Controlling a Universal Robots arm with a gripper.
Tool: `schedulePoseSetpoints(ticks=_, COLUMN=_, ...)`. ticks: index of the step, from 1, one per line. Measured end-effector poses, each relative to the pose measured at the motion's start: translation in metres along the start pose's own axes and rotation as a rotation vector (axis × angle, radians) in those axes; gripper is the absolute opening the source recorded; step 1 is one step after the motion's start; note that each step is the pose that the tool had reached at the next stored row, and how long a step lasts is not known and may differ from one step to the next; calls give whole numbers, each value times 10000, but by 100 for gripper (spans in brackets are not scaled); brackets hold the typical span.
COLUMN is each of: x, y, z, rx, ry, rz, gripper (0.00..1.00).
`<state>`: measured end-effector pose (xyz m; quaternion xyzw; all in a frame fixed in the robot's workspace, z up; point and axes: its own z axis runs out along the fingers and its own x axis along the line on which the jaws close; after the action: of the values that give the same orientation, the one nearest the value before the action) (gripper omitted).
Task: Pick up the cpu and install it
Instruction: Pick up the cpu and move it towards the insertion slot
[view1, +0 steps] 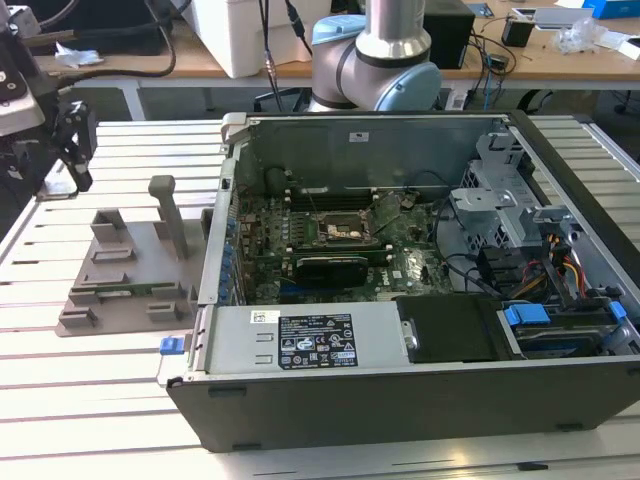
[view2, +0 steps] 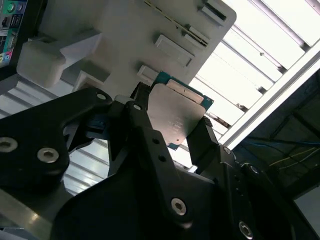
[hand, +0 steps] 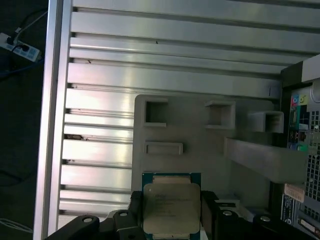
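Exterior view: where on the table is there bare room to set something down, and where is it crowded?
Bare table lies between the grey holder and the near edge, and beyond the computer case at the exterior view's right. Crowded: inside the case, and over the holder, where the hand grips the chip.

There is one cpu (hand: 171, 207), clamped between the two fingers (hand: 207, 205) of one gripper (hand: 171, 200). One open computer case (view1: 400, 400) holds one motherboard (view1: 400, 265), one graphics card (view1: 330, 266) and one power supply (view1: 300, 345). Beside the case lies one grey parts holder (view1: 135, 265), on one slatted table (view1: 100, 400).
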<state>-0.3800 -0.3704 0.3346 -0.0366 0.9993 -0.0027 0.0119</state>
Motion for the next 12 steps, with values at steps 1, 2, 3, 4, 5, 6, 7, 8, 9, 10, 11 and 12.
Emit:
schedulePoseSetpoints(ticks=1, x=-2, y=0, z=-75, rx=0, ry=1, rz=0, gripper=55)
schedulePoseSetpoints(ticks=2, x=-2, y=0, z=-99, rx=0, ry=0, rz=0, gripper=55)
schedulePoseSetpoints(ticks=3, x=-3, y=-1, z=-129, rx=0, ry=1, rz=-1, gripper=55)
schedulePoseSetpoints(ticks=4, x=-4, y=-1, z=-168, rx=0, ry=1, rz=-1, gripper=55)
schedulePoseSetpoints(ticks=5, x=-5, y=-1, z=-192, rx=0, ry=1, rz=-1, gripper=55)
schedulePoseSetpoints(ticks=6, x=-6, y=-1, z=-249, rx=0, ry=1, rz=-1, gripper=55)
schedulePoseSetpoints(ticks=7, x=-7, y=-1, z=-299, rx=1, ry=2, rz=0, gripper=55)
schedulePoseSetpoints(ticks=8, x=-8, y=-1, z=-337, rx=0, ry=1, rz=0, gripper=55)
schedulePoseSetpoints(ticks=9, x=-9, y=-1, z=-380, rx=0, ry=1, rz=0, gripper=55)
schedulePoseSetpoints(ticks=10, x=-10, y=-2, z=-408, rx=0, ry=1, rz=0, gripper=55)
schedulePoseSetpoints(ticks=11, x=-10, y=-2, z=-433, rx=0, ry=1, rz=0, gripper=55)
schedulePoseSetpoints(ticks=12, x=-11, y=-2, z=-472, rx=0, ry=1, rz=0, gripper=55)
